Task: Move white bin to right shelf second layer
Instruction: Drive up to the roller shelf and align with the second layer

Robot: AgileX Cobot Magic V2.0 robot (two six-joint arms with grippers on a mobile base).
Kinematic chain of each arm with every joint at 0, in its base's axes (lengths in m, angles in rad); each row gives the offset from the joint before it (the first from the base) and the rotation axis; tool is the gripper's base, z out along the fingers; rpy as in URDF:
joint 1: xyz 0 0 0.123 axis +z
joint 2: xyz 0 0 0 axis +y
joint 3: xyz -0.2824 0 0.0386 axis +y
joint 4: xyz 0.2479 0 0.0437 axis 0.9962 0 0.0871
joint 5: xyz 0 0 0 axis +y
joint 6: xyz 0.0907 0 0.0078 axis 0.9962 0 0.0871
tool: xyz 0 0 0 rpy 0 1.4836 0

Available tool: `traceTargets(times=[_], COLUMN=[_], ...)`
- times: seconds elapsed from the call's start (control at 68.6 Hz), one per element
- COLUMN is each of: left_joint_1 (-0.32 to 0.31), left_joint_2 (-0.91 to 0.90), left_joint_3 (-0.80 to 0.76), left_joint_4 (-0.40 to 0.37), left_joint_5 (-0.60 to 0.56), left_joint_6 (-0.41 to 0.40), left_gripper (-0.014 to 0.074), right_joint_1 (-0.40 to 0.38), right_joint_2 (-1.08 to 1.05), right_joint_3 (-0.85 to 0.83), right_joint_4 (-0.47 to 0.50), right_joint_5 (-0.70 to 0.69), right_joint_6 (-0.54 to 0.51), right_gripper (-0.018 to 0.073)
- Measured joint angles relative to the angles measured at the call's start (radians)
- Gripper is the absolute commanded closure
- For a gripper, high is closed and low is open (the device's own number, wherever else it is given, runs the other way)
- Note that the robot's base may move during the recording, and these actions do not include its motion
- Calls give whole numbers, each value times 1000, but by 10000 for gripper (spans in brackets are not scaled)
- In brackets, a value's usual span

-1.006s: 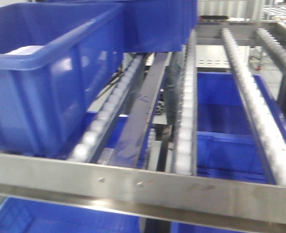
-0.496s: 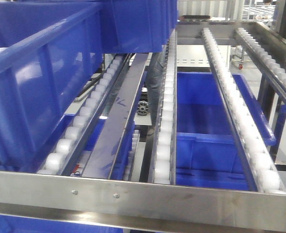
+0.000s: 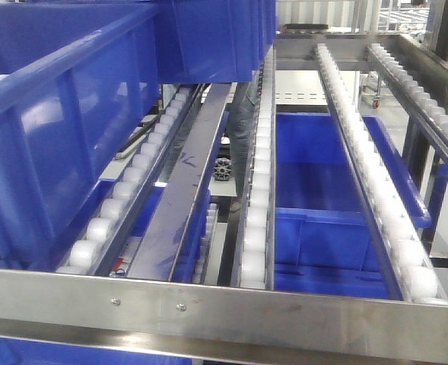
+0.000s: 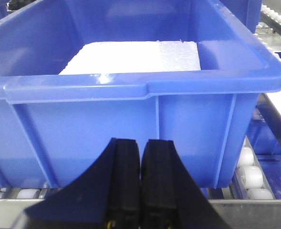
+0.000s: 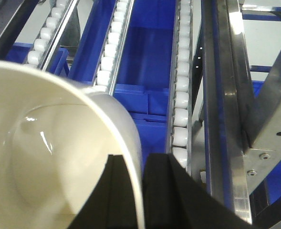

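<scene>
White bin [image 5: 49, 157] rim pinched in right gripper [image 5: 136, 161] | shelf [image 5: 181, 114] at 12 o'clock | left gripper [image 4: 140, 143] clenched, crate [image 4: 83, 119] at 12 o'clock

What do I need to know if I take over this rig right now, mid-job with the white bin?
Left tool: shut, empty, facing the blue crate that holds a white foam slab.
Right tool: shut on the rim wall of the white bin, one finger inside, one outside.
Bin: at the near end of the right shelf second layer, over its roller lanes. Whether its base touches them is hidden.
Done: bin gripped and brought to the shelf.
Left: set it on the free lanes right of the crate, release, withdraw.
</scene>
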Motion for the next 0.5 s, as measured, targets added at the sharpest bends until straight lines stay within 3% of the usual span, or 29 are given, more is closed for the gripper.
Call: traceTargets(times=[0.496], left_joint_1=[0], left_joint_2=[0], left_joint_3=[0], left_joint_4=[0], left_joint_5=[0], left_joint_6=[0], left_gripper=[512], right_joint_1=[0], right_joint_2=[0], right_joint_3=[0], right_joint_4=[0], right_joint_5=[0], right_joint_6=[0], right_gripper=[500])
